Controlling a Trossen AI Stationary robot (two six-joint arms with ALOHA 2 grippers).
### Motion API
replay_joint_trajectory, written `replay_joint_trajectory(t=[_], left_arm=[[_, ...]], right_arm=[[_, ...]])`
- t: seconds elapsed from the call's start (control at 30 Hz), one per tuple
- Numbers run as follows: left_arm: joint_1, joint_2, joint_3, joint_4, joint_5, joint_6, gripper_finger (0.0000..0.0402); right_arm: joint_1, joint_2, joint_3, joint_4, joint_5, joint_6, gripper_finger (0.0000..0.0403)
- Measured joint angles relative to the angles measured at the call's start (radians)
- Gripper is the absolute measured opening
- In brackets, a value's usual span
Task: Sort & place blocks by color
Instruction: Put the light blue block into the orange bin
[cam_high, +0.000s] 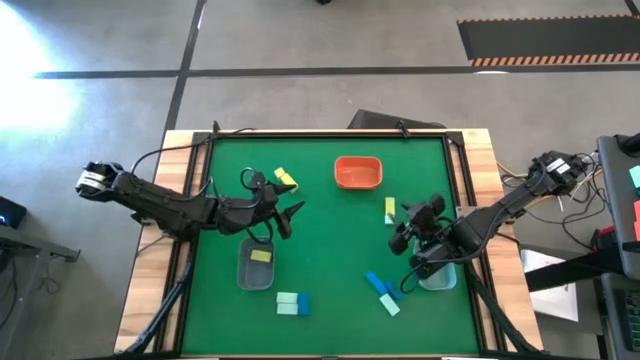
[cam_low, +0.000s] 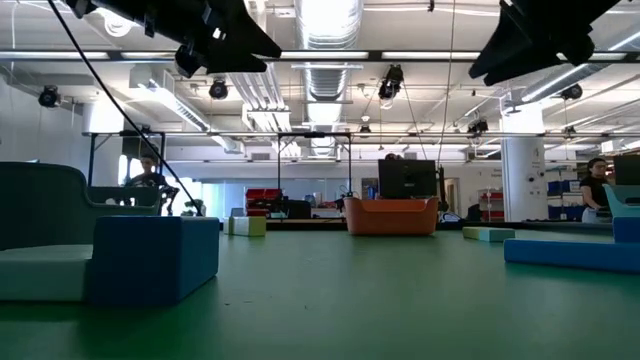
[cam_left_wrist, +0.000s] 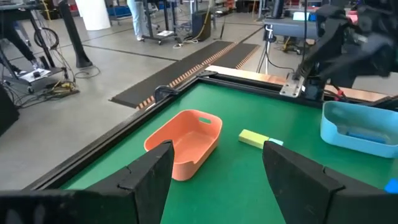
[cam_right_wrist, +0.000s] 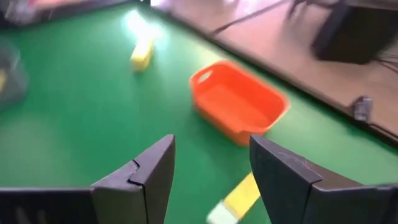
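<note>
My left gripper hangs open and empty above the table's middle left, beside the clear bin, in which one yellow block lies. My right gripper is open and empty over the right side, next to a yellow-and-mint pair of blocks. Two more yellow blocks lie left of the orange tray. Blue and mint blocks lie near the right arm. A mint and blue pair sits at the near edge.
The orange tray stands near the far edge, ahead of both grippers. A bluish bin sits partly under the right arm. A raised black rim borders the green mat. People stand in the room beyond.
</note>
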Motion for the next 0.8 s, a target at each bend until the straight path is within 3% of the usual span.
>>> replay_joint_trajectory(t=[0.07,0.2,0.43,0.53,0.63,0.8], left_arm=[[-0.001,0.000,-0.003,-0.003,0.002,0.000,0.0231],[-0.002,0.000,-0.003,-0.001,0.003,0.000,0.0231],[-0.012,0.000,-0.003,-0.001,0.014,-0.003,0.0231],[-0.018,0.000,-0.003,-0.001,0.094,-0.009,0.0231],[-0.020,0.000,0.001,0.000,0.174,-0.010,0.0231],[-0.019,0.000,0.001,0.000,0.187,-0.006,0.0231]], right_arm=[[-0.005,0.003,0.000,0.042,-0.081,-0.068,0.0194],[-0.033,0.001,0.000,0.083,-0.195,-0.057,0.0194],[-0.039,0.000,0.000,0.082,-0.216,-0.087,0.0194],[-0.039,0.001,0.000,0.082,-0.204,-0.085,0.0194],[-0.053,0.000,0.000,0.082,-0.192,0.006,0.0194],[-0.135,0.013,0.000,0.085,-0.232,0.101,0.0185]])
